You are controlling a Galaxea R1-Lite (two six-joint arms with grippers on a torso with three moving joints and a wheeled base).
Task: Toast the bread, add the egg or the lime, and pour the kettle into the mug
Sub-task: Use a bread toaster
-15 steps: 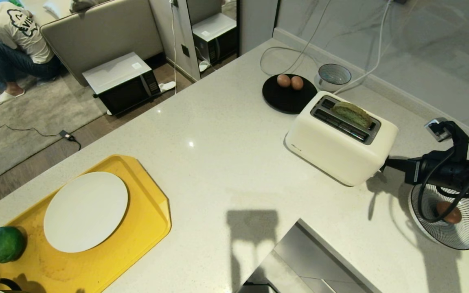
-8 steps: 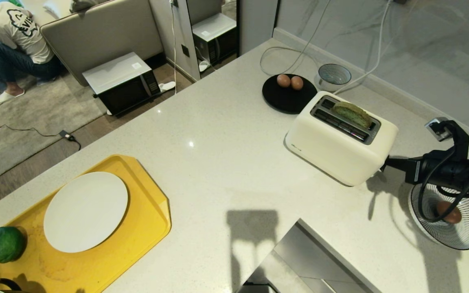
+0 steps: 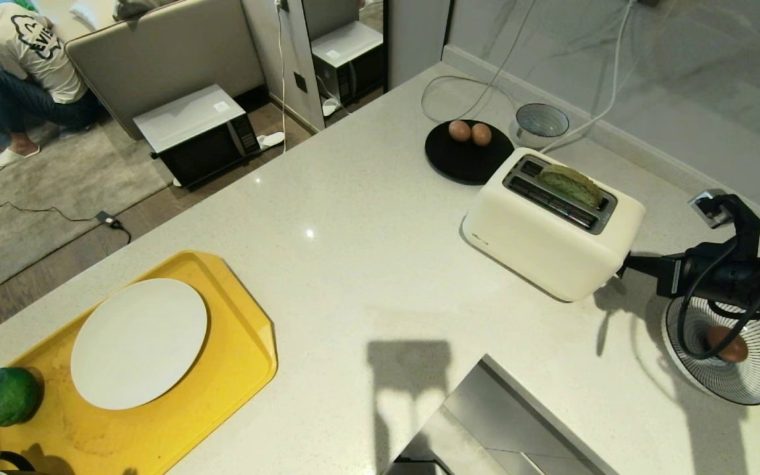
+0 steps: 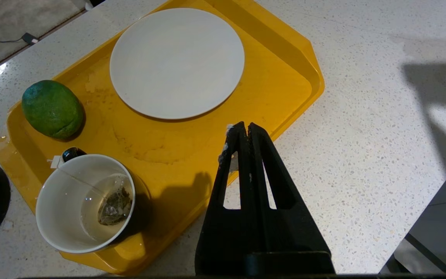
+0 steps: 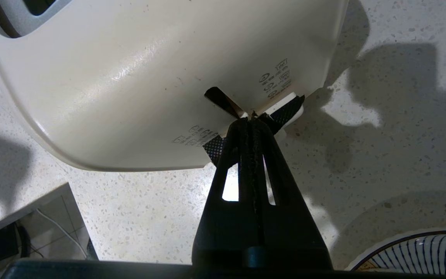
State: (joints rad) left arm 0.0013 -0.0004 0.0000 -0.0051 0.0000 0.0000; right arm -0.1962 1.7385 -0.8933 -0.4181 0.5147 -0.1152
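Toasting stage under way; egg-or-lime and pouring steps apparently not begun.

Bread lowered in far slot of toaster; right gripper clenched, empty, tips pressed at lever on toaster's right end. Lime on yellow tray beside bare white plate. Mug with teabag, near left. Left gripper clenched, empty, above tray's near edge.

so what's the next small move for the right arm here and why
Probably ease up and back off the lever. The right gripper, fingers shut, sits at that lever on the toaster's end, and the bread shows only its top above its slot, apparently already lowered to toast.
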